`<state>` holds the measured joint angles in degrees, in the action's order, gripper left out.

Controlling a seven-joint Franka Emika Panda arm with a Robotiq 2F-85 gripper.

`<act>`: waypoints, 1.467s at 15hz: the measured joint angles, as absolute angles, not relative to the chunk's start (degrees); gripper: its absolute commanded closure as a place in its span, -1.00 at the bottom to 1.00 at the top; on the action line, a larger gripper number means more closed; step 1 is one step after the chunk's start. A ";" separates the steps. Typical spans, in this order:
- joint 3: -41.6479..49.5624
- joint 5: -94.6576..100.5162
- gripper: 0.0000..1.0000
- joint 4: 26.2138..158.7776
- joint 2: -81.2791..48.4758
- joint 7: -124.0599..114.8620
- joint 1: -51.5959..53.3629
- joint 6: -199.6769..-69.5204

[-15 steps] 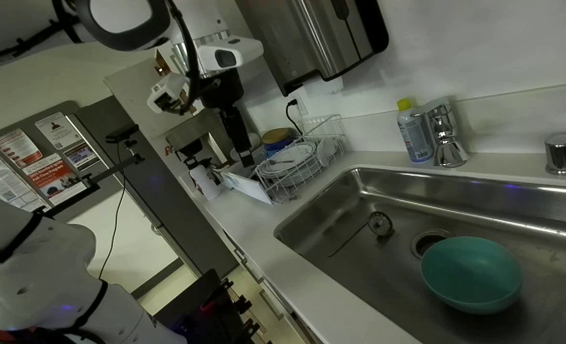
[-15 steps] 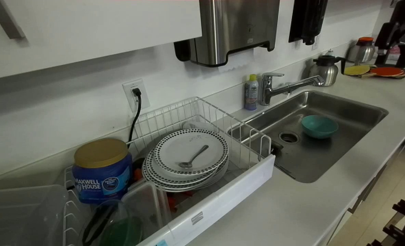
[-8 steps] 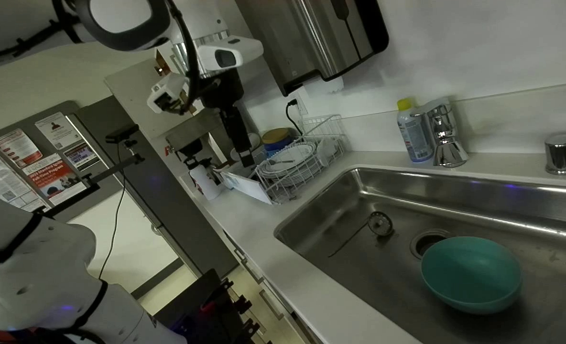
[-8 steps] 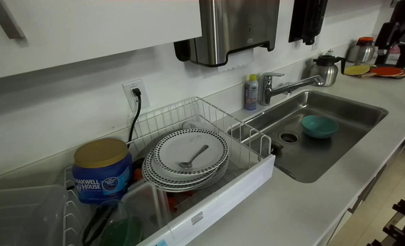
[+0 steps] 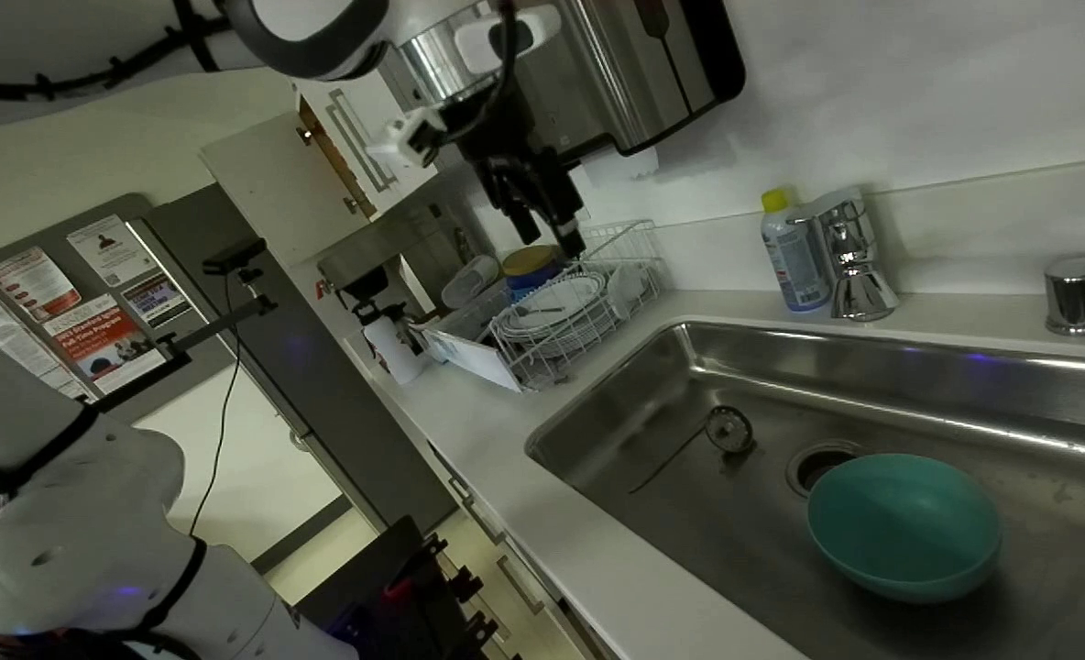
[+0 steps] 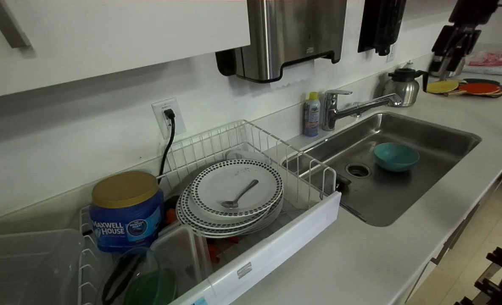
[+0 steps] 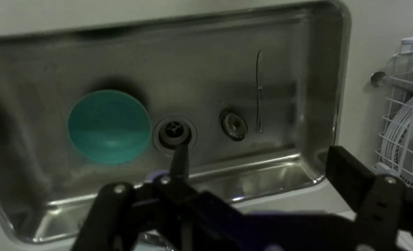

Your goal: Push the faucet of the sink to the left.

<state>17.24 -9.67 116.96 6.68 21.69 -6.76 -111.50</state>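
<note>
Gleaming chrome faucet [image 5: 849, 246] beside the round-cornered steel sink [image 5: 872, 376]

A dimly lit white wall [image 6: 85, 131] runs behind a pale counter [image 6: 352, 258], with a white cabinet [image 6: 107, 34] above, beige floor [image 6: 471, 239] below and papers [image 5: 107, 252] on a gray noticeboard [image 5: 71, 266].

The shiny chrome faucet [image 6: 330, 112] stands upright just beside the big, deep steel sink [image 6: 389, 197] with round corners, the faucet's straight spout [image 6: 366, 106] sticking out sideways
</note>
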 measured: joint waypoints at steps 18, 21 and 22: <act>12.82 -8.96 -1.00 93.69 -16.22 48.14 -13.31 -112.84; 11.97 -8.97 -1.00 90.59 -22.00 49.31 -15.72 -119.88; 11.42 -9.03 -1.00 89.46 -24.04 50.02 -16.80 -122.13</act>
<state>11.42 -9.03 89.46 -24.04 50.02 -16.80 -122.13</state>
